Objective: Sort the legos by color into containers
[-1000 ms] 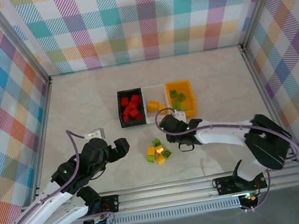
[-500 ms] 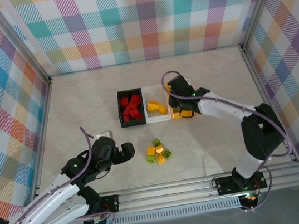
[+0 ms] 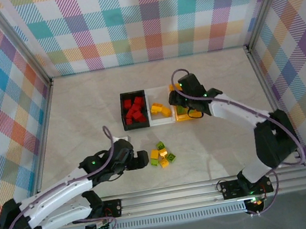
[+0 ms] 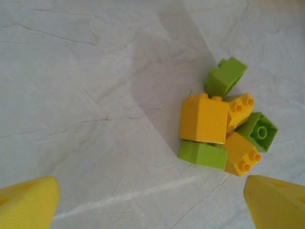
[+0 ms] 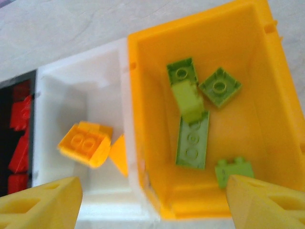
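- R claw [image 3: 183, 105]: spread wide, nothing betw its fingers [image 5: 40, 202]. It hangs over the orange bin [image 5: 138, 95] bc that's where lime goes.
- Lime bricks [image 5: 193, 140] lie on that bin's floor, abt five. One [image 5: 187, 100] reads blurred, so I judge it's tumbling, not settled.
- White bin [image 5: 86, 81] sits wall to wall w/ the orange one and holds yellow-orange bricks [image 5: 85, 143].
- Black bin [image 3: 124, 112] is at the left end of the row, w/ red bricks [image 3: 135, 110] inside. So the scheme reads red/black, yellow/white, lime/orange.
- L claw [image 3: 141, 159]: also spread and empty, low over the table [image 3: 84, 113], aimed at the loose pile [image 3: 162, 154] just beside it.
- Pile = three lime and three yellow-orange, bunched and touching. A big yellow-orange block [image 4: 204, 118] sits on the near side, w/ a lime one [image 4: 203, 155] tucked against it.
- My read: most is sorted, six left on the table.
- Next for L, prob: straddle one brick w/o catching its neighbour. Tight packing is the risk, since a finger could shove the cluster or lift two colours at once.
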